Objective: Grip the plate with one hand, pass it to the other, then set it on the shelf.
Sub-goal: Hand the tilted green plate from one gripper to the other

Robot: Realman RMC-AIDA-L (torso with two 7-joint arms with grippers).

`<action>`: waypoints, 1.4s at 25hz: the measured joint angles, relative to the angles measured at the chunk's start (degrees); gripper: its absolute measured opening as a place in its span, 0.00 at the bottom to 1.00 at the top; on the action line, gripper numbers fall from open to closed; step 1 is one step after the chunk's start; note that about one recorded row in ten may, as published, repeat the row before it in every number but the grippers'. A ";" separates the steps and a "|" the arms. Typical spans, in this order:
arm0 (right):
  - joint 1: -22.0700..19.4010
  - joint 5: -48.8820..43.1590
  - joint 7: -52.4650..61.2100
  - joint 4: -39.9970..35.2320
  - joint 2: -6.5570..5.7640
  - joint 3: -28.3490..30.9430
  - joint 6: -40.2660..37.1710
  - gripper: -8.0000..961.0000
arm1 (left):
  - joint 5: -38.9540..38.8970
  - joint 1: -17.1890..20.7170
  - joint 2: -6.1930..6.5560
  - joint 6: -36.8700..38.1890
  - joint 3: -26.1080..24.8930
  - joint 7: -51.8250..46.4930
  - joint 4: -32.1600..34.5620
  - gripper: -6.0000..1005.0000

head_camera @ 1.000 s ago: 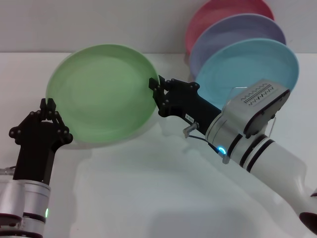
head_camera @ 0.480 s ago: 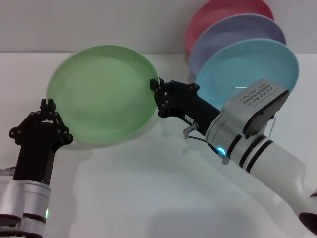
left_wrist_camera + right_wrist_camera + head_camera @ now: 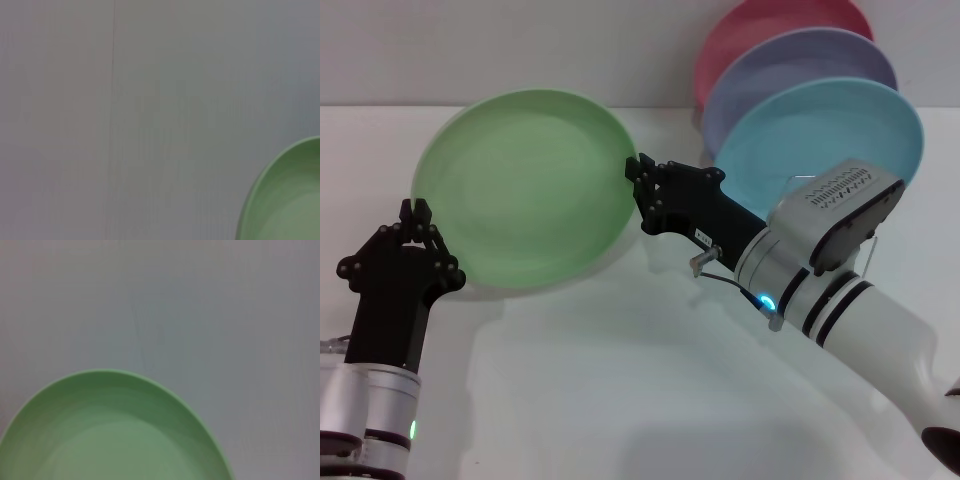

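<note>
My right pincer (image 3: 638,178) is clamped on the rim of the round light green matte plastic plate (image 3: 525,190), holding it tilted above the white counter (image 3: 620,380), toward its far left part. My left pincer (image 3: 416,213) sits at the plate's opposite lower edge; its fingers are closed. Turquoise-blue (image 3: 800,130), lavender (image 3: 790,60) and pink (image 3: 760,20) plates stand upright at the far right.

Bare white lab table (image 3: 620,400), plain wall (image 3: 520,50)
</note>
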 joint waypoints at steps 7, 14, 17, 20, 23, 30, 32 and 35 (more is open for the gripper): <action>0.21 0.00 0.00 -0.01 0.00 0.00 0.01 0.06 | -0.01 -0.06 0.00 -0.42 -0.10 -0.19 0.15 0.08; 0.34 0.02 -0.03 -0.01 0.00 0.01 0.04 0.04 | -0.01 -0.15 0.00 -0.47 -0.02 -0.31 0.28 0.08; 0.42 0.05 -0.04 -0.01 -0.01 0.01 0.47 0.04 | -0.01 -0.16 0.00 -0.48 0.04 -0.37 0.31 0.08; 0.47 0.05 -0.06 0.00 -0.01 0.05 0.66 0.03 | 0.01 -0.17 0.00 -0.46 0.08 -0.43 0.38 0.08; 0.47 0.05 -0.33 0.03 -0.01 0.09 0.67 0.03 | 0.02 -0.15 0.00 -0.41 0.13 -0.54 0.39 0.08; 0.30 0.05 -0.74 0.10 -0.01 0.19 0.41 0.03 | 0.99 -0.03 0.01 -0.30 0.08 -1.08 0.65 0.08; 0.17 0.05 -0.77 0.18 0.00 0.18 0.29 0.03 | 1.06 0.13 -0.01 -0.30 0.04 -1.10 0.65 0.08; 0.08 0.02 -0.78 0.20 0.00 0.18 0.24 0.03 | 1.14 0.32 -0.02 -0.24 0.01 -1.11 0.64 0.08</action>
